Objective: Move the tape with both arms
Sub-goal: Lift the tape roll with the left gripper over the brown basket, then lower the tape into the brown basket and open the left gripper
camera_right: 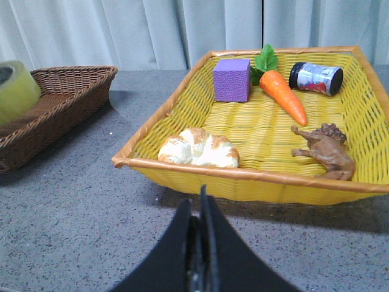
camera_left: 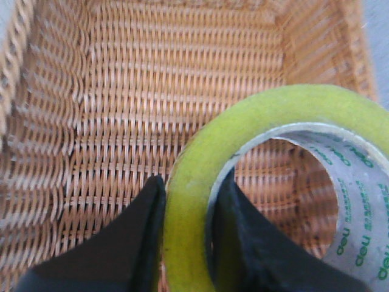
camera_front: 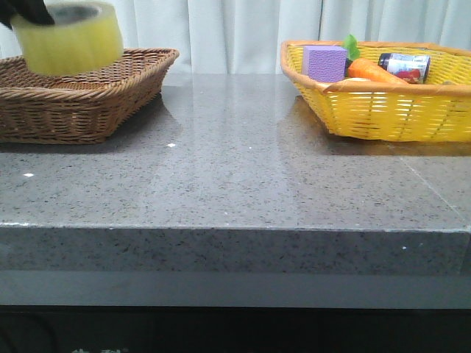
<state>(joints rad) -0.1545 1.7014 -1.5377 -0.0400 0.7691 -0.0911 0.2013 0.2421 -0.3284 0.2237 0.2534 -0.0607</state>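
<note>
The yellow tape roll (camera_front: 70,38) hangs above the brown wicker basket (camera_front: 110,99) at the far left of the table. My left gripper (camera_left: 189,201) is shut on the roll's wall (camera_left: 188,243), one finger outside and one inside the white core with green print. In the front view only a dark bit of that gripper (camera_front: 26,11) shows at the top left corner. The tape also shows at the edge of the right wrist view (camera_right: 15,88). My right gripper (camera_right: 197,204) is shut and empty, over the grey table in front of the yellow basket (camera_right: 243,176).
The yellow basket (camera_front: 383,110) at the back right holds a purple block (camera_front: 324,63), a carrot (camera_front: 375,72), a small jar (camera_front: 405,66), a bread roll (camera_right: 199,148) and a toy lion (camera_right: 325,152). White curtains hang behind the table.
</note>
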